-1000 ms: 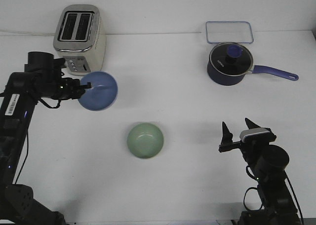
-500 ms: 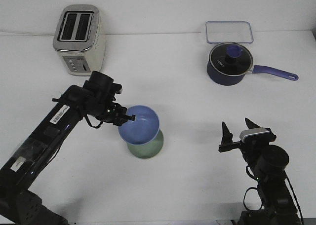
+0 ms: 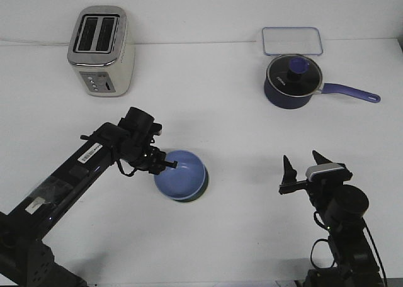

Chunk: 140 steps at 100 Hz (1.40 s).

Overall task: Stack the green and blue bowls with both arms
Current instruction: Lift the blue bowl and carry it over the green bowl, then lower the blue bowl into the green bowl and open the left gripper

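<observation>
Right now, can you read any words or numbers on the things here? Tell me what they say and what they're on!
Navy pot: small white word on its lid, too blurred to read.
Left arm: white barcode stickers, too small to read.
Toaster: buttons on the front, no readable writing.
Blue bowl, clear container, right gripper: no writing visible.

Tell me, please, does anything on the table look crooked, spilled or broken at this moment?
Nothing stands out. The blue bowl is held over the green bowl, with the left claw at its rim. The toaster, the lidded pot and the clear lid stand undisturbed. Nothing is spilled.
</observation>
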Available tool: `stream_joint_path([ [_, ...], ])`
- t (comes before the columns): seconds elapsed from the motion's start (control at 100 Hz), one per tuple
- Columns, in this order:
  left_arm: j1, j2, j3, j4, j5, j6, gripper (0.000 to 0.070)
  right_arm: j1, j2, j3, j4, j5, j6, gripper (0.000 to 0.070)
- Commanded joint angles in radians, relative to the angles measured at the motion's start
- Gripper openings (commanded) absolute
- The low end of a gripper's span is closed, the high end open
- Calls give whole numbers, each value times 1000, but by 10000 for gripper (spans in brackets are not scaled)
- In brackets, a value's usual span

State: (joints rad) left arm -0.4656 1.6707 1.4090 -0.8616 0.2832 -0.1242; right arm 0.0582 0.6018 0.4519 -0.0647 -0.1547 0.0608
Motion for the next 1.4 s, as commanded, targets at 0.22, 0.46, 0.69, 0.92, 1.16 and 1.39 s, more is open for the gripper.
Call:
stream_joint_path([
  [0.22, -18, 11, -6, 55, 18, -27, 11, 2, 1, 5, 13, -1, 14, 557],
  [0.46, -41, 13, -6, 68, 17, -38, 11, 2, 1, 5, 13, -1, 14, 557],
  [0.69, -40, 17, -6, 88, 5, -51, 14, 2, 1, 5, 13, -1, 14, 557],
  [0.92, -40, 18, -6, 88, -18, -51, 15, 2, 1, 5, 13, -1, 14, 557],
  [1.16, -40, 47, -6, 84, -22, -51, 24, 2, 1, 5, 13, -1, 14, 557],
  [1.39, -40, 56, -6, 77, -22, -51, 302, 2, 1, 5, 13, -1, 14, 557],
])
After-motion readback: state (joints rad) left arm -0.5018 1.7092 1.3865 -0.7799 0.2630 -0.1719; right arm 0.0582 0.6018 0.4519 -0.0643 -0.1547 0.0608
